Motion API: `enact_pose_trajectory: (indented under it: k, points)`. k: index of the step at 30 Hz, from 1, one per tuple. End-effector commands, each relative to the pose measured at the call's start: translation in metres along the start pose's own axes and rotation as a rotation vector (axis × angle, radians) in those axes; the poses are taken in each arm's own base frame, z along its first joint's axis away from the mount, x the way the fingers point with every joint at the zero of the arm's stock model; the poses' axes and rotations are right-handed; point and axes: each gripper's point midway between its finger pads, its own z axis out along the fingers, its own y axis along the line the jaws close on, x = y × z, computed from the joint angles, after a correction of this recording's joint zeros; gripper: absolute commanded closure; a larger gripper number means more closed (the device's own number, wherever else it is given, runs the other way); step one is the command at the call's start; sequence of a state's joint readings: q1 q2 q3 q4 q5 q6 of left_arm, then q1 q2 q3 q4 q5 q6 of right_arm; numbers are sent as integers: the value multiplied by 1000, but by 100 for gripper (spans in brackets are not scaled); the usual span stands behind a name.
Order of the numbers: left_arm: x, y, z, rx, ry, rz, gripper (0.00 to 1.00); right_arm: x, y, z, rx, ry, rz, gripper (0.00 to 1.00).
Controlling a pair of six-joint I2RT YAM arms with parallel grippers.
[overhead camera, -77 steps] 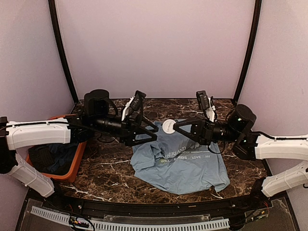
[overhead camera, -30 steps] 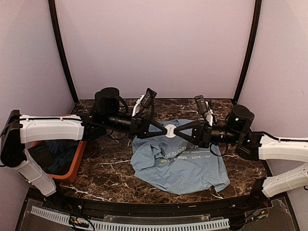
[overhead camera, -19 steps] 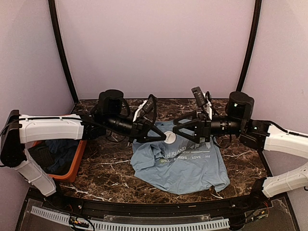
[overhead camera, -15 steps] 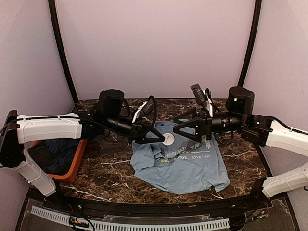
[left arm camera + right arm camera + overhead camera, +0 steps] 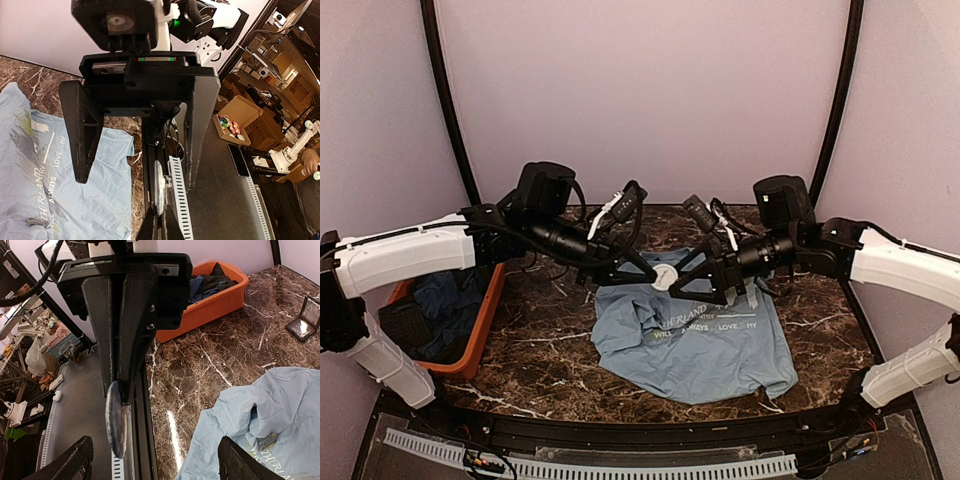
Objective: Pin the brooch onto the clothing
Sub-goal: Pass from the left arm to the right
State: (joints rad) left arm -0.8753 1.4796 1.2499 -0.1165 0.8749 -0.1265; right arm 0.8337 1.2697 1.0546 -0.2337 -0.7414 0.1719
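We see both arms reaching inward from their sides, white upper links low and black forearms sloping down toward the middle. The two grippers meet nose to nose in the air over the far part of the shirt.

The left gripper [image 5: 120, 390] has its fingers pressed together on the brooch [image 5: 665, 278], a small round disc. It pinches the disc edge-on, and most of the disc sticks out past the fingertips. The right gripper [image 5: 136, 177] faces it with its fingers spread wide. They stand on either side of the disc and touch neither face.

From above, the brooch shows a pale, almost white face. In the right wrist view its side looks thin and greyish with a bronze tint. It hangs clear of the cloth.

Below it, the light blue short-sleeved T-shirt [image 5: 700, 350] lies rumpled on the dark brown marble tabletop [image 5: 550, 340]. Its white text lines face the near edge, and one sleeve is folded up at the left.

Bare marble runs along both sides of the shirt. An orange plastic tub [image 5: 488, 315] holding darker blue garments [image 5: 440, 300] sits at the left edge, well apart from the shirt. A small black-framed square case [image 5: 302, 325] lies on bare marble away from the cloth. A black rail [image 5: 620, 432] borders the near side, and pale lilac walls close off the other three.
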Motion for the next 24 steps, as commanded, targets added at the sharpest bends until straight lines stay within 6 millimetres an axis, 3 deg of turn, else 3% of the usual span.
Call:
enact_pose_trajectory:
  k: [1, 20, 24]
  points:
    - [-8, -13, -8, 3, 6, 16, 99, -15, 4, -11, 7, -26, -40, 15]
    - [-3, -17, -8, 29, -5, -20, 99, -17, 5, -12, -2, 6, -41, 6]
    - [8, -17, -7, 45, 3, -41, 99, -6, 0, -4, -20, 35, -8, 5]
